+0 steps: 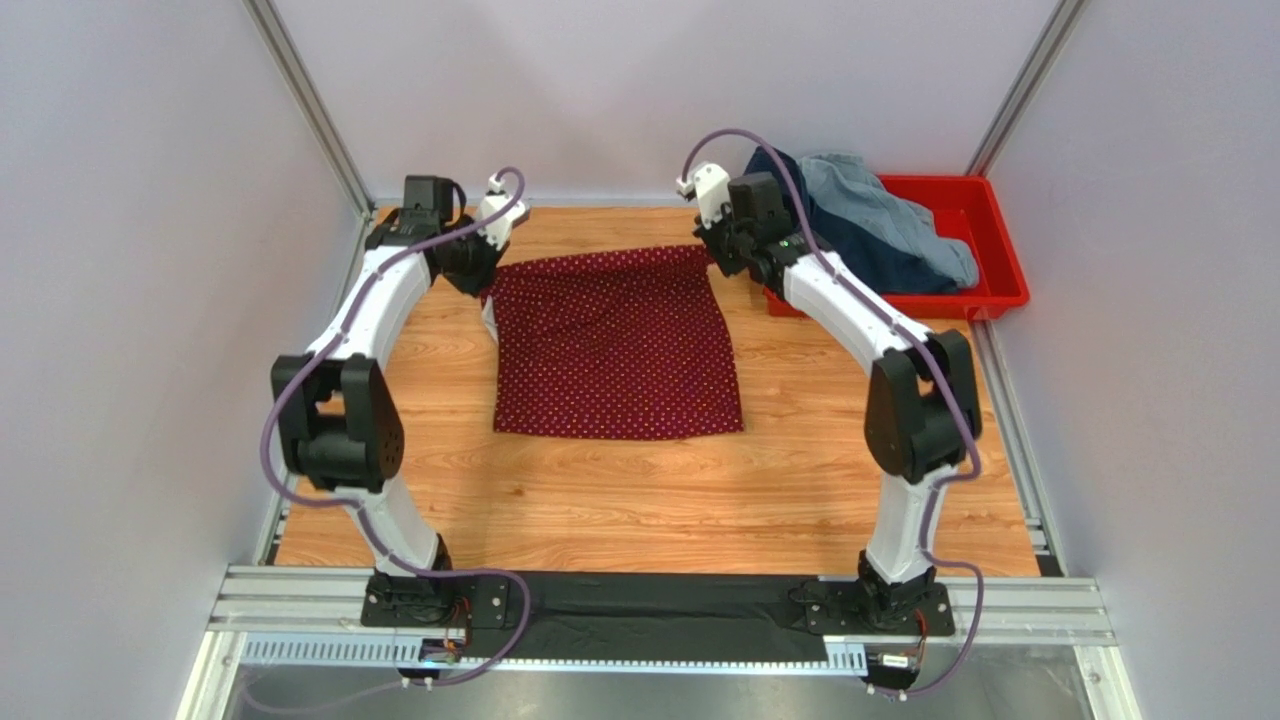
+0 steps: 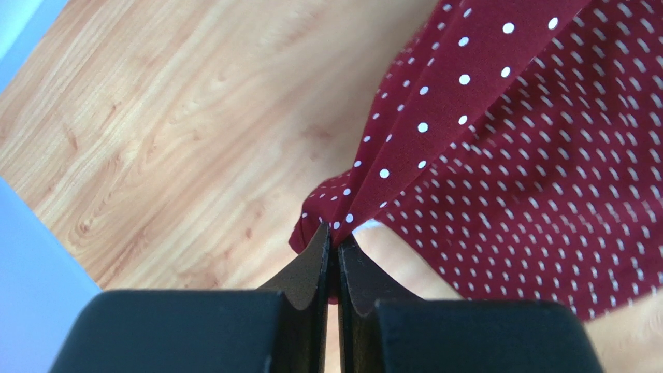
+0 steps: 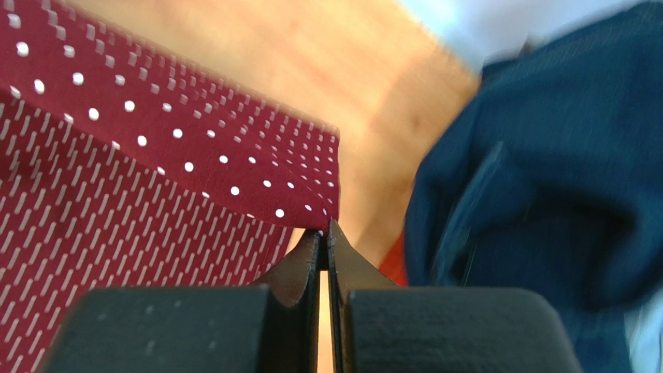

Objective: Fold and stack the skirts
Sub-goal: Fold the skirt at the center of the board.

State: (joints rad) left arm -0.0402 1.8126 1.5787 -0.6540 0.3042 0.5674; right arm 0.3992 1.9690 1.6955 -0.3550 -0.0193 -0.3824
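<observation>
The dark red dotted skirt [image 1: 616,342] lies spread on the wooden table, its far edge lifted. My left gripper [image 1: 484,275] is shut on its far left corner [image 2: 331,211], the cloth bunched at the fingertips. My right gripper [image 1: 718,249] is shut on its far right corner [image 3: 315,202], holding that edge taut above the table. The dark navy denim skirt [image 1: 819,210] and the light blue-grey denim skirt [image 1: 902,225] lie heaped in the red tray; the navy one fills the right of the right wrist view [image 3: 537,179].
The red plastic tray [image 1: 992,255] stands at the back right corner, close beside my right gripper. Grey walls and metal posts enclose the table on the left, back and right. Bare wood [image 1: 661,495] lies in front of the red skirt.
</observation>
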